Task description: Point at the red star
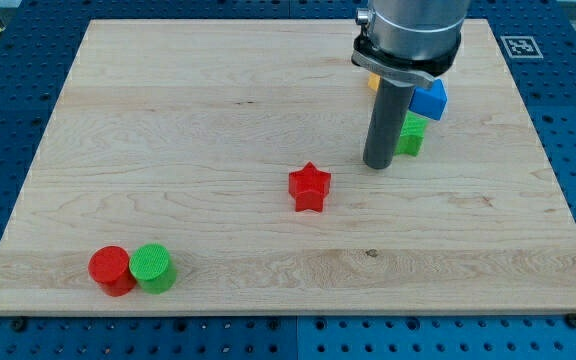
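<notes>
Your view shows my tip point(378, 165) resting on the wooden board point(218, 110) in the view's upper right part. It is a plain dark rod end with nothing to spread or pinch, and it holds nothing. Just to the view's right of it, close beside the rod and partly hidden by it, sits a green block point(410, 136) — its shape you cannot make out. Above that one, toward the view's top, a blue block point(430, 100) lies near it, and a sliver of an orange block point(372, 82) peeks out from behind the arm's housing.

The red star point(309, 187) lies down and to the view's left of my tip, near the board's middle — apart from the tip, with bare wood between them.

Well away, near the view's bottom left corner, a red cylinder point(111, 269) and a green cylinder point(153, 267) stand side by side, touching.
</notes>
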Controlling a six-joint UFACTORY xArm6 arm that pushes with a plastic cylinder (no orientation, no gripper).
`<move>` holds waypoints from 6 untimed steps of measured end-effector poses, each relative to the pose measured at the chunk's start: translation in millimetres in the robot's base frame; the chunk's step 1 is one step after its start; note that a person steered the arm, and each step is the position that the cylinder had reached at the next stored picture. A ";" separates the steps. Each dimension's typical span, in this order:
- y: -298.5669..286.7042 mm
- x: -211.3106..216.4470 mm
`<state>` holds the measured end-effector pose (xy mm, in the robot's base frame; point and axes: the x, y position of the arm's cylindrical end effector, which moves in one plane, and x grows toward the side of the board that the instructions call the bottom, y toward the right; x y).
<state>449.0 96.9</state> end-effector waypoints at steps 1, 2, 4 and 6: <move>13.8 -24.1; 31.5 -28.9; -21.1 -28.7; -125.4 8.3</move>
